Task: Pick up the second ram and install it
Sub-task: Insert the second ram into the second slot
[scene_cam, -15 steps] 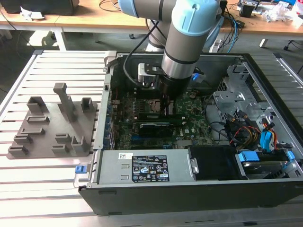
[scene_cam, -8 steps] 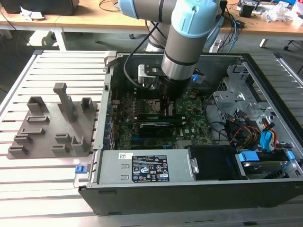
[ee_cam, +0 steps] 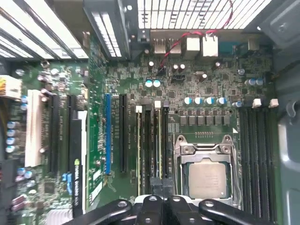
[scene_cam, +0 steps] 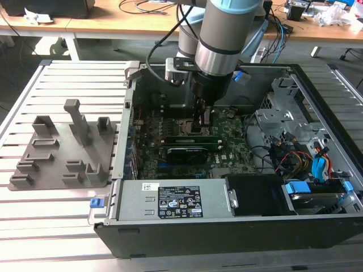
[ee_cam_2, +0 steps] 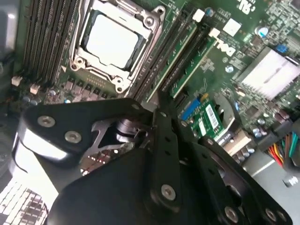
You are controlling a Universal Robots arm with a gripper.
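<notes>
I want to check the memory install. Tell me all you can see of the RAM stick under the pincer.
The RAM stick is a long, narrow green board standing on edge in a black slot beside the processor socket, next to another stick. White clips sit at the slot ends. The pincer is right above it; contact is unclear.

Evenly lit from above, soft and diffuse; hardly any hard shadow. Strong white glare on the processor lid [ee_cam_2: 113,41] and the pale block [ee_cam_2: 271,72] beyond the gripper [ee_cam_2: 161,101] in the second wrist view. Blown-out slats [ee_cam: 197,11] far ahead. Blurred, dark linkage up close.
</notes>
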